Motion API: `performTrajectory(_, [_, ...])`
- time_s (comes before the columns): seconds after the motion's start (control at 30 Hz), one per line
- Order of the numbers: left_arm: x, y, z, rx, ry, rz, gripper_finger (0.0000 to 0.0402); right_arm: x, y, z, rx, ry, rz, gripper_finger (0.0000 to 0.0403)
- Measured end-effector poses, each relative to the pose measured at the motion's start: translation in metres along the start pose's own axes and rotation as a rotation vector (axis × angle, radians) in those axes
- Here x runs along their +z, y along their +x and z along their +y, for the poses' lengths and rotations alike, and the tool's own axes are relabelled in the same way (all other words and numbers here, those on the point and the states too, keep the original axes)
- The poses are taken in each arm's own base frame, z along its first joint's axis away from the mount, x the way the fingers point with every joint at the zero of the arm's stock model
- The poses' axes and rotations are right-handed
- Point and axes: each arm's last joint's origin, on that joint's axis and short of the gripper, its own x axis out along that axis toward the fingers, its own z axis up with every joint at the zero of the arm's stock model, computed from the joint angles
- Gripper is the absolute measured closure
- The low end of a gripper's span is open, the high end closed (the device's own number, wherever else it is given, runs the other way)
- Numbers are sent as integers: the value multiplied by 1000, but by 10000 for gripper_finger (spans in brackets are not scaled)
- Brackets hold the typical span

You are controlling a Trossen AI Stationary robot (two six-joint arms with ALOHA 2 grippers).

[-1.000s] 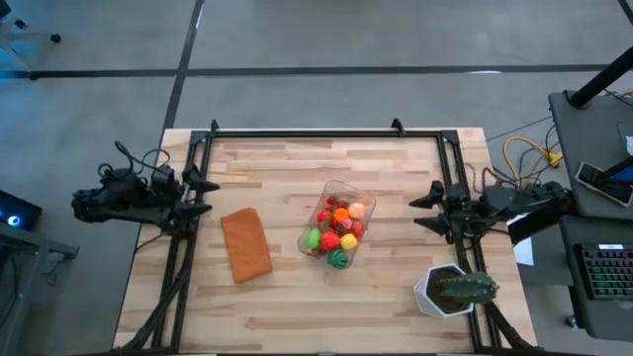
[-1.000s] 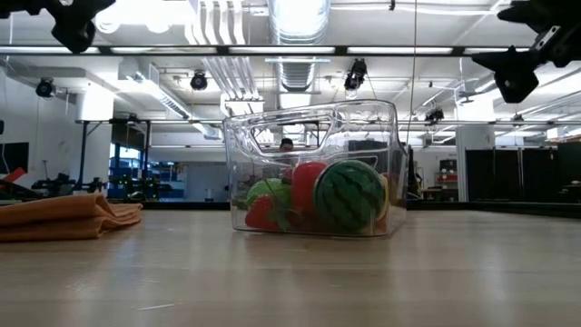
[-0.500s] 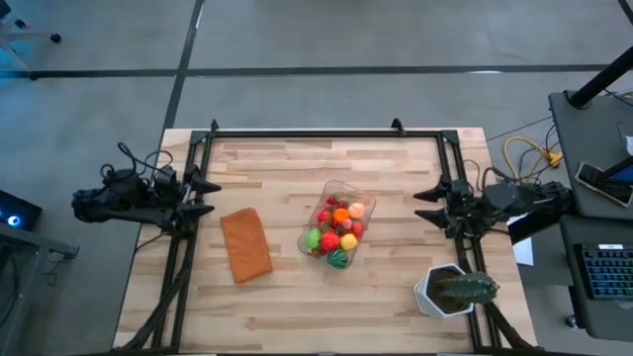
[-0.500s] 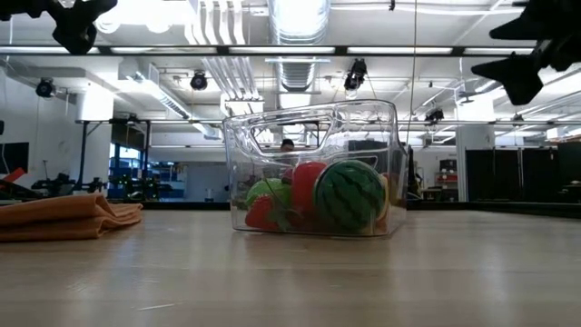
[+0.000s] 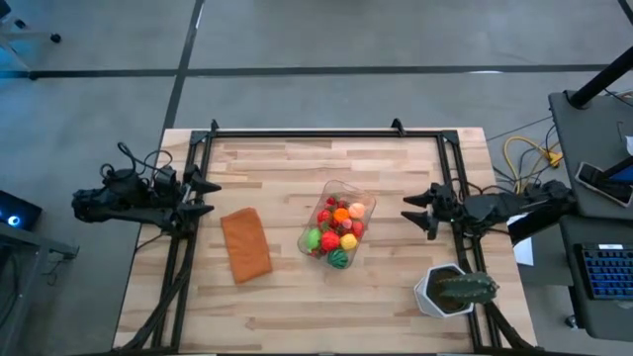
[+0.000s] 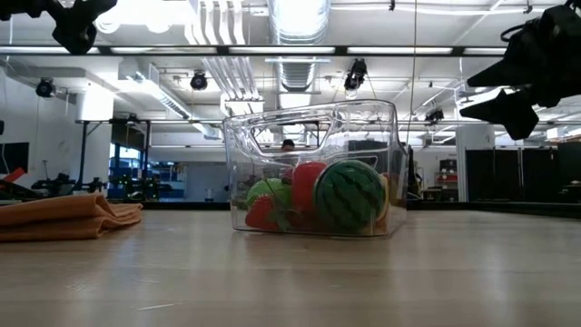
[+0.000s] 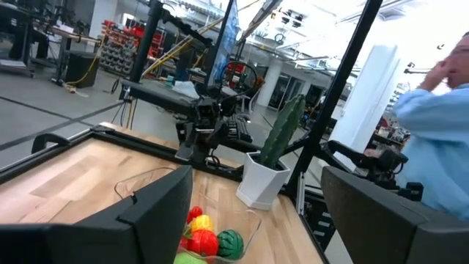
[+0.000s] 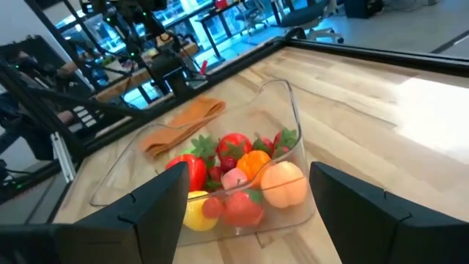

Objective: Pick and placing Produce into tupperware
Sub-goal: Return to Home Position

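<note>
The right arm has come lower over the table [image 5: 287, 168] and now holds still, and that is where your risk sits. The right gripper [image 5: 420, 213] hangs above the boards on the right side, fingers spread wide and holding nothing. It is between the tupperware [image 5: 368, 208] and the rail.

Watch the tupperware first. It stands near mid-table, light and clear, and a low or forward swing of those open fingers could shove or tip it.

Next is the plant pot [image 5: 435, 294], with its tall green plant, just beside the right arm's base. A pull-back that drops or sweeps toward the near edge could knock it over.

The left gripper [image 5: 210, 196] waits at the left rail, also wide and empty. The orange cloth [image 5: 245, 244] lies close beside it, so a stray move there could drag the cloth.

Smallest, the produce [image 5: 336, 235] lies heaped inside the tupperware, and I see none loose on the boards. Any jolt to the container could spill the top pieces.
</note>
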Motion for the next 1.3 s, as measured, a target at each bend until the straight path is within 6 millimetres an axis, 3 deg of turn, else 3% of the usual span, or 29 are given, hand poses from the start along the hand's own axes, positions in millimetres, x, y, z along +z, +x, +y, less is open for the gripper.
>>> performTrajectory(1.3, [0,0,0,0,0,-1,114,7,-1,4,1,-4,-1,129])
